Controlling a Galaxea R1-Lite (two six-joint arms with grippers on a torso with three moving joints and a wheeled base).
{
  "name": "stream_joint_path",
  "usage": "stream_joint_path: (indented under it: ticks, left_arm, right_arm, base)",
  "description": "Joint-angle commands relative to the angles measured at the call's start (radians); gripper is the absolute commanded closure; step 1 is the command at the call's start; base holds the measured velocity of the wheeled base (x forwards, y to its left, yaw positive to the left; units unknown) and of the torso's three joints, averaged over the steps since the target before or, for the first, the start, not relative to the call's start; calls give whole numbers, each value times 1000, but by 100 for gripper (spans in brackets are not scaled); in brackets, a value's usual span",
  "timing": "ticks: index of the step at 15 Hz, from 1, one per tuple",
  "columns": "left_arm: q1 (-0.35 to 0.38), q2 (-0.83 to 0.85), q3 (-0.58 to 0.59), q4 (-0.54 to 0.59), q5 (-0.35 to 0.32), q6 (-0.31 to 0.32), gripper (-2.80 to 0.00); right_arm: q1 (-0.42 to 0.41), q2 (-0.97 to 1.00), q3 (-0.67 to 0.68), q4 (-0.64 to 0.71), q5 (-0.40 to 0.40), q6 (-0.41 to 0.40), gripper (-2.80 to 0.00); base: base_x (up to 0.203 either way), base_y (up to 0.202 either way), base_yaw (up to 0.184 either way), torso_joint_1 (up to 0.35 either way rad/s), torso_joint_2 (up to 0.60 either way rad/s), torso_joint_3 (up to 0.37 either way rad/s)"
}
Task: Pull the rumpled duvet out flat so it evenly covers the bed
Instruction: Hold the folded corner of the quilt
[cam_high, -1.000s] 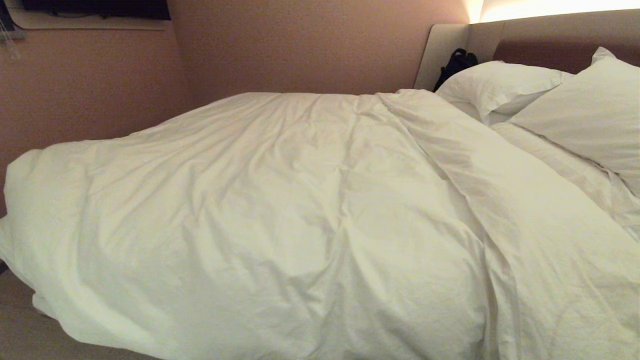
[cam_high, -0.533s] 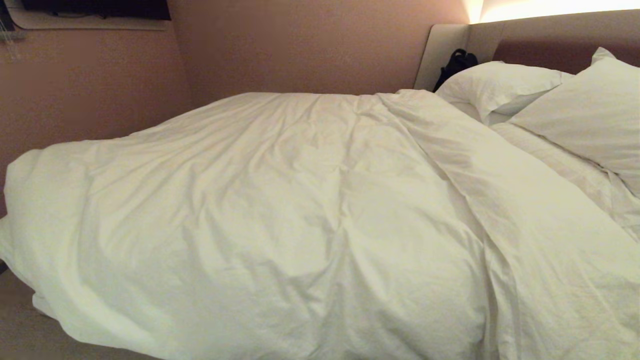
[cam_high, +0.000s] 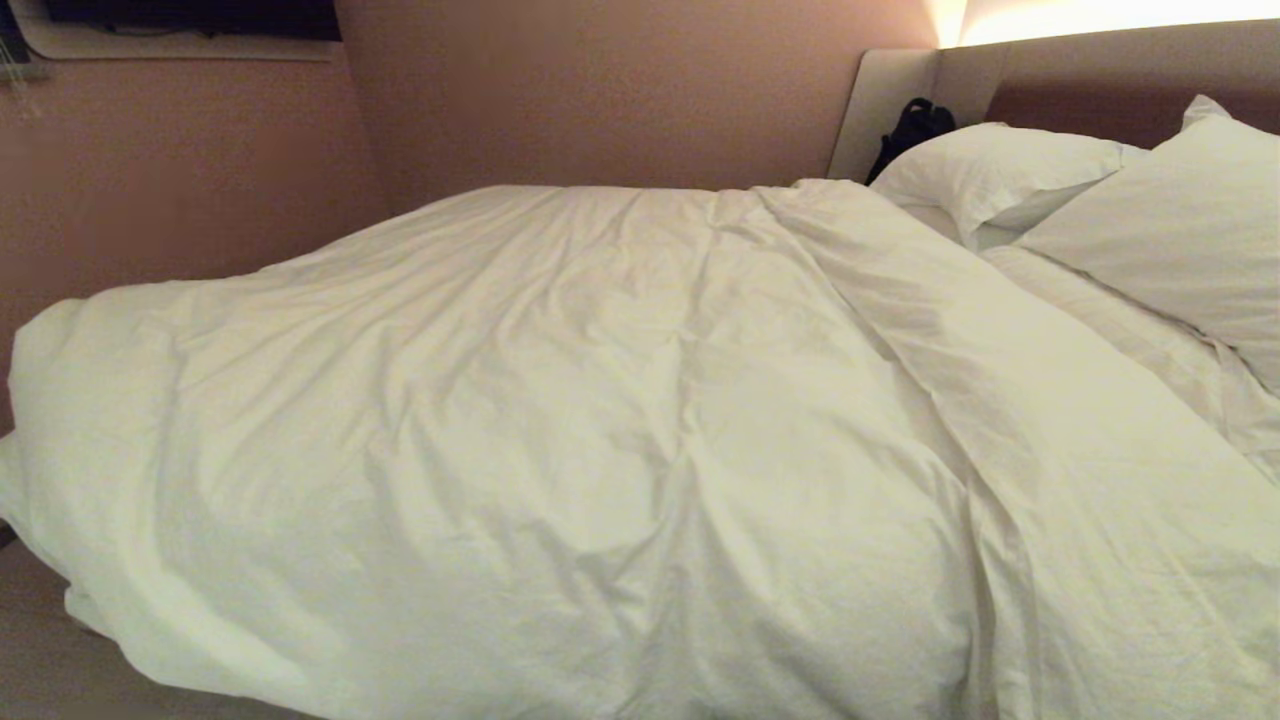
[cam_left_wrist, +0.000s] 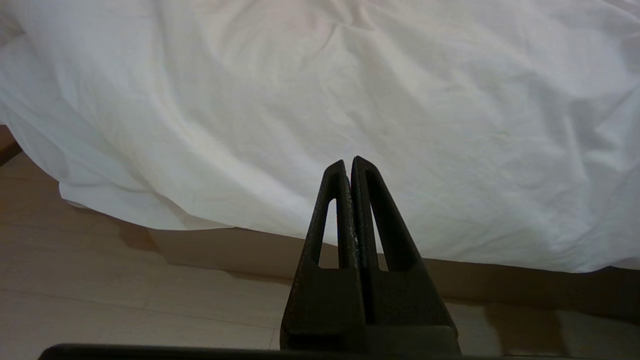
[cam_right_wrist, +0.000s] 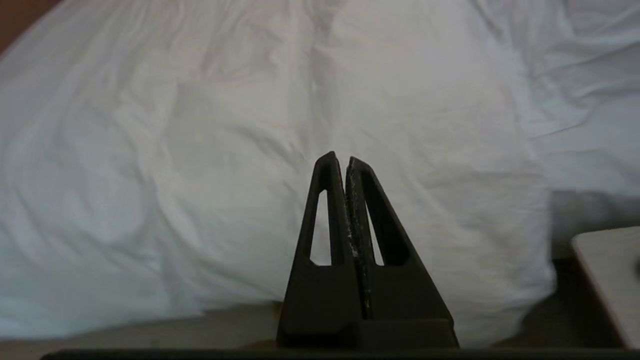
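The white duvet (cam_high: 600, 430) lies spread over the bed with creases and a fold line down its right part, its near edge hanging over the bed's base (cam_left_wrist: 260, 250). The padded headboard (cam_high: 1080, 90) stands at the far right. Neither arm shows in the head view. My left gripper (cam_left_wrist: 348, 162) is shut and empty, low beside the bed, apart from the hanging duvet (cam_left_wrist: 350, 100). My right gripper (cam_right_wrist: 340, 159) is shut with nothing between its fingers, facing the duvet's side (cam_right_wrist: 250, 150) without touching it.
Two white pillows (cam_high: 1000, 170) (cam_high: 1180, 230) lie at the head end, with a dark bag (cam_high: 912, 125) behind them. A pinkish wall (cam_high: 600, 90) runs along the bed's far side. Pale wood floor (cam_left_wrist: 100, 300) lies below. A light tabletop corner (cam_right_wrist: 610, 270) shows beside the bed.
The head view shows no visible change in the duvet or the bed, and no arm enters that view.
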Motion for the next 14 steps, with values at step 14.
stream_joint_path:
  ticks: [14]
  left_arm:
    - [0,1,0,-1,1,0,0]
  right_arm:
    - [-100,-394,377,-101,-15,-191,0]
  base:
    - [0,0,0,0,0,0]
